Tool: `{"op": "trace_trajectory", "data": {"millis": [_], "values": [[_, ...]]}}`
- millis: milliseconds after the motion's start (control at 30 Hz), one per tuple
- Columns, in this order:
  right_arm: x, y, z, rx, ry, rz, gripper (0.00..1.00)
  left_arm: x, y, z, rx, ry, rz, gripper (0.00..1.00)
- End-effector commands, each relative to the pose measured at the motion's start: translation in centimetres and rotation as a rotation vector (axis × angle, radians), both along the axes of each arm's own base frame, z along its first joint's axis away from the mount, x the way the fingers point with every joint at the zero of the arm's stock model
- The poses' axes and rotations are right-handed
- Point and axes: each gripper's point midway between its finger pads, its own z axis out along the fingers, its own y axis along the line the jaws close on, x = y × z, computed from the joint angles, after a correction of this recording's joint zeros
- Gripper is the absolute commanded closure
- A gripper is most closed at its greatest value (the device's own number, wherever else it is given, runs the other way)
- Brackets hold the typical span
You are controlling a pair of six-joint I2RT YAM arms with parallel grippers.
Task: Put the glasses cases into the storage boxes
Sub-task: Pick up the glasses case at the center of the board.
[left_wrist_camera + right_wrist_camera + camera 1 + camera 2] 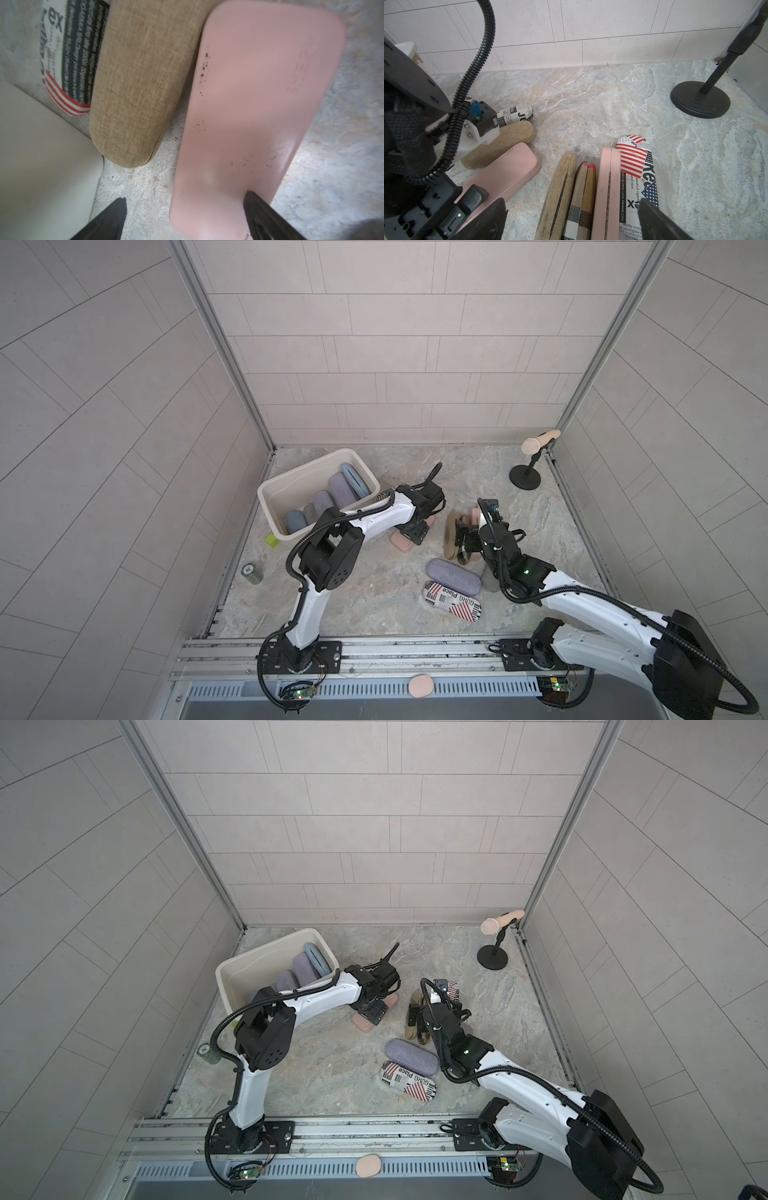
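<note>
The cream storage box (270, 497) stands at the back left with several grey, lilac and blue glasses cases (340, 489) inside. My left gripper (185, 203) is open just above a pink case (259, 93); one finger overlaps its end, the other is over bare table. A tan case (141, 83) and a newsprint case (68, 62) lie beside it. My right gripper (572, 204) is open above a row of tan (560, 187), plaid (583, 191), pink (607, 187) and flag-print (635, 166) cases. A lilac-grey case (453, 577) and a flag-print case (452, 600) lie nearer the front.
A black-based microphone stand (525, 477) stands at the back right corner. A green cube (272, 541) and a dark can (252, 572) sit by the left wall. A pink oval thing (420, 685) rests on the front rail. Tiled walls close three sides.
</note>
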Motion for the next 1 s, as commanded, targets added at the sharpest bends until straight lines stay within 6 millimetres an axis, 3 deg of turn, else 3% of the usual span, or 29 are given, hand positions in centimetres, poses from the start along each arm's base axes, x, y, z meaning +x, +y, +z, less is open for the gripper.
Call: {"op": "trace_trajectory", "data": {"millis": [0,567,667,833,967], "values": [[0.1,-0.2,0.3,-0.001,0.0,-0.011,0.0,-1.1,0.9,-3.5,0.082,0.072,0.002,0.07],[0.0,-0.1,0.4,0.002,-0.001,-0.008,0.0,-1.2,1.3,-4.9,0.122,0.091,0.017,0.15],[0.0,-0.1,0.4,0.001,0.002,-0.007,0.0,-2.0,0.5,-5.1,0.07,0.137,-0.004,0.12],[-0.1,-0.2,0.5,0.004,-0.004,-0.01,0.0,-3.4,-1.7,-3.7,-0.078,0.17,-0.061,0.02],[-0.1,-0.3,0.7,0.008,-0.009,-0.009,0.0,-3.5,-2.0,-2.9,-0.124,0.174,-0.08,0.0]]}}
